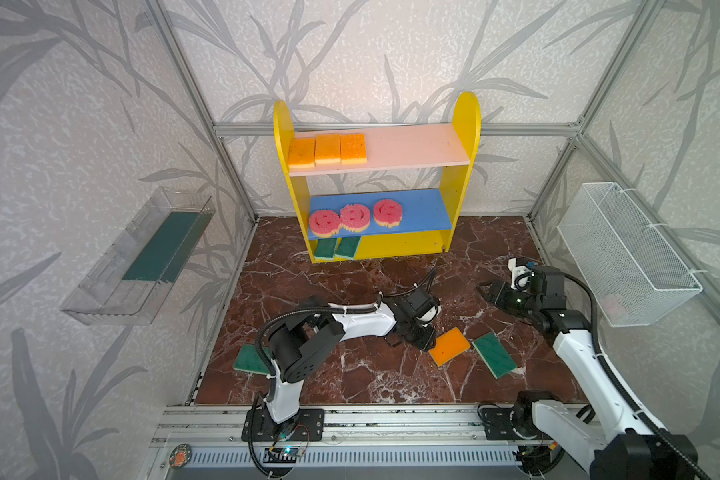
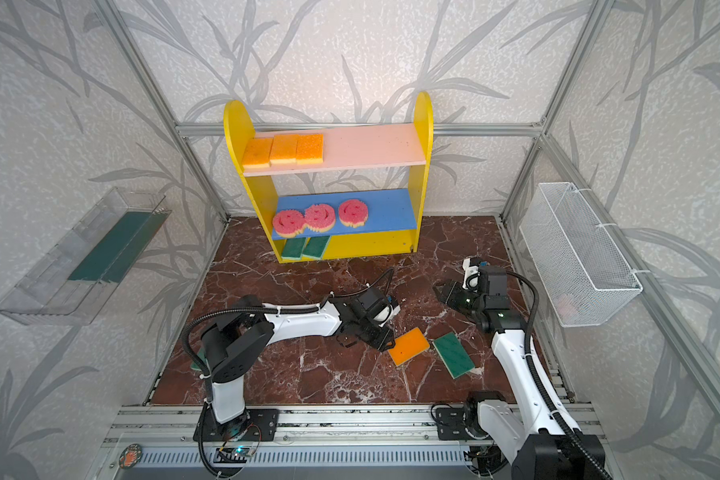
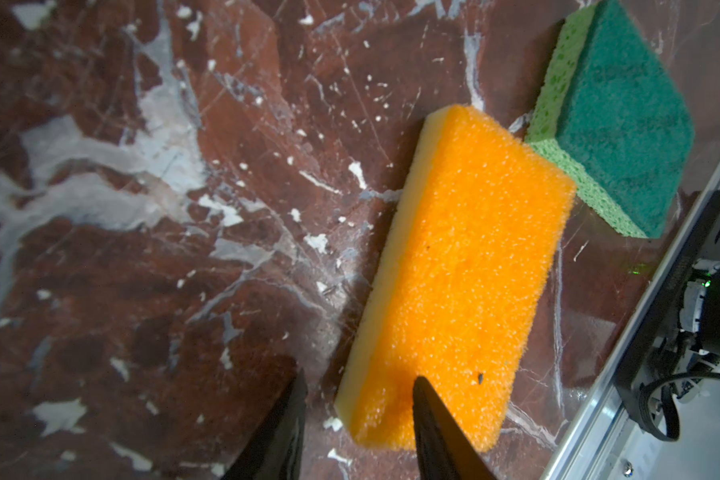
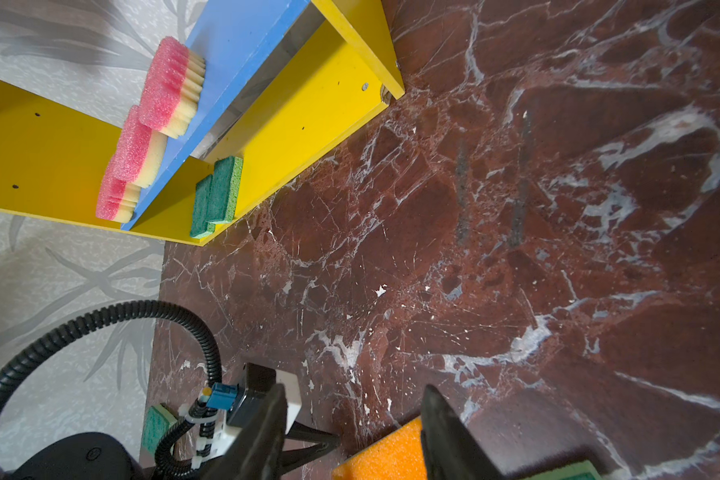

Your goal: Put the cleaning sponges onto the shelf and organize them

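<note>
Eleven sponges are in view: eight on the shelf [image 1: 467,124] and three on the dark red marble bench [image 1: 350,374]. The shelf stands at the back, against the wall.

- **Top board (pink):** three orange sponges [image 1: 327,149] lie side by side, touching, at its left end.
- **Middle board (blue):** three round pink smiley sponges [image 1: 355,216] sit in a row at its left, the left two touching.
- **Base (yellow):** two green-topped sponges [image 1: 336,247] lie side by side at its left.

On the bench, one loose orange sponge [image 1: 449,345] lies flat near the front. One neighbouring green sponge [image 1: 494,355] lies just beside it to the right, their corners close. One lone green sponge [image 1: 250,359] lies at the front left, partly hidden behind the left arm.

The left gripper [image 3: 360,376] sits low at one end of the loose orange sponge. Its jaws stand apart, one tip over the orange top, the other beside the sponge's long edge with a gap showing. The right gripper [image 4: 355,387] hovers over bare bench, jaws apart with nothing between them.
</note>
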Action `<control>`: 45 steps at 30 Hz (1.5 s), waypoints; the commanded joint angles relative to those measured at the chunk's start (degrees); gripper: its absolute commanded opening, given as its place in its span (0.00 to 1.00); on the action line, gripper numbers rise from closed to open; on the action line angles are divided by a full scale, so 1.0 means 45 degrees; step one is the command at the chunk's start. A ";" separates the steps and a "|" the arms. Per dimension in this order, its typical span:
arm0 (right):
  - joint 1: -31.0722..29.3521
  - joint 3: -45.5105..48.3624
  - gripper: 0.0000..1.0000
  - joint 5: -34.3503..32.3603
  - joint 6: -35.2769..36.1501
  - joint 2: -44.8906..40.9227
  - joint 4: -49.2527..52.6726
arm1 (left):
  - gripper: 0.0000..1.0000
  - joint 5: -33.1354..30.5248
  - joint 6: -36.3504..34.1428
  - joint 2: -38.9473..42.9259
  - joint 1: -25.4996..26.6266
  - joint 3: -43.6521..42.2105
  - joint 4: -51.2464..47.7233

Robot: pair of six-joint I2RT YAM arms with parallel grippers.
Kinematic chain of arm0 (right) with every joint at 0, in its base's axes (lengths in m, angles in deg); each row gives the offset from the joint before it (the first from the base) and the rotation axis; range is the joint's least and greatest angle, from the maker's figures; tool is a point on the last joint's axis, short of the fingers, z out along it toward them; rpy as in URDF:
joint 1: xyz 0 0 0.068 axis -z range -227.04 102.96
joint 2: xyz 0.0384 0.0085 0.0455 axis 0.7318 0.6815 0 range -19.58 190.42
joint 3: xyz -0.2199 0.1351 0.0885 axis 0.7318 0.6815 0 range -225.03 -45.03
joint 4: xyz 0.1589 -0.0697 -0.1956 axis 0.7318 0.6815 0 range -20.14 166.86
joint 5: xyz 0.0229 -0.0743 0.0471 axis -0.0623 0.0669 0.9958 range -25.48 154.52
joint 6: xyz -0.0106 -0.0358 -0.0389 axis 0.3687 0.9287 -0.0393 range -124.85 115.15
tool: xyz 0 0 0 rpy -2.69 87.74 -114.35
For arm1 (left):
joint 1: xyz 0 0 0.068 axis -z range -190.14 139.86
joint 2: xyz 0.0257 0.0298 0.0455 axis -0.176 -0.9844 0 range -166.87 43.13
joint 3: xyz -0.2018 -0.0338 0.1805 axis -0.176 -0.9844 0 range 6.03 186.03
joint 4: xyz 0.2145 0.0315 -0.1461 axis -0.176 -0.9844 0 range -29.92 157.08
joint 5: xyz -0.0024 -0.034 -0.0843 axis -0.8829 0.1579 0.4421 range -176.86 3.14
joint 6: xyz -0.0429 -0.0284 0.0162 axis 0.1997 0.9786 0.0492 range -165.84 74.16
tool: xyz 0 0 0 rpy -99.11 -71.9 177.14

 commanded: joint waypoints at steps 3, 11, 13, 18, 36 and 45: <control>0.0084 0.0071 0.51 0.0277 0.0151 -0.0072 -0.0362 | 0.19 -0.0007 -0.0177 -0.0345 0.0130 0.0228 -0.0252; 0.0087 0.0150 0.51 0.0412 0.0171 -0.0151 -0.0389 | 0.00 -0.0651 0.0186 0.0513 -0.0074 -0.0197 -0.0194; 0.0070 0.0159 0.51 0.0664 0.0095 -0.0068 -0.0496 | 0.00 -0.0783 0.0671 0.1111 -0.0490 -0.0831 0.0318; -0.0652 0.0058 0.51 0.0773 0.0046 0.0561 -0.0654 | 0.00 -0.0829 0.2376 0.3047 -0.2271 -0.2914 0.2069; -0.6854 -0.1774 0.53 -0.1377 -0.0894 0.6148 -0.2688 | 0.39 -0.2482 0.6411 0.4941 -0.3990 -0.7301 0.6098; -0.8426 -0.0937 0.49 -0.2205 -0.2791 0.6955 -0.4382 | 0.63 -0.4540 0.5617 0.8243 -0.3981 -0.7744 0.3910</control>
